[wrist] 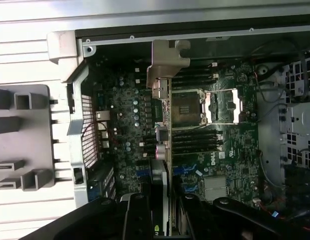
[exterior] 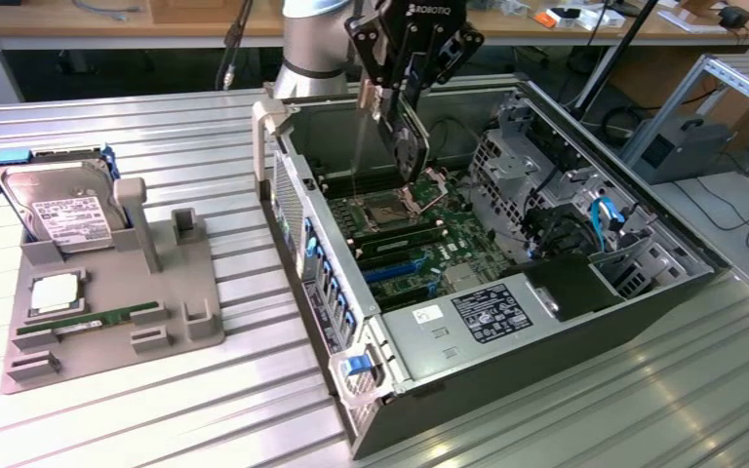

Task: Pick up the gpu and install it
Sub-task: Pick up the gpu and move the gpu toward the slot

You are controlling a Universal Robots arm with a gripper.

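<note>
The gpu [exterior: 405, 146] hangs on edge over the open computer case [exterior: 299, 210], above the motherboard [exterior: 416, 232]. My gripper [exterior: 404, 83] is shut on the card's upper part. In the wrist view the gpu [wrist: 164, 145] is seen edge-on, its silver bracket [wrist: 166, 62] at the far end near the case's rear wall. My gripper [wrist: 162, 212] clamps it between two black fingers [wrist: 137, 217]. The card is above the motherboard [wrist: 215, 150], beside the CPU socket [wrist: 187, 107]. Whether its lower edge touches a slot is hidden.
A grey fixture tray [exterior: 179, 322] lies at the exterior view's left, holding a hard drive [exterior: 62, 210] and a green RAM stick [exterior: 104, 319]. Inside the case are a power supply [exterior: 486, 314], drive cages [exterior: 537, 166] and cables. Ribbed metal table [exterior: 153, 127] surrounds everything.
</note>
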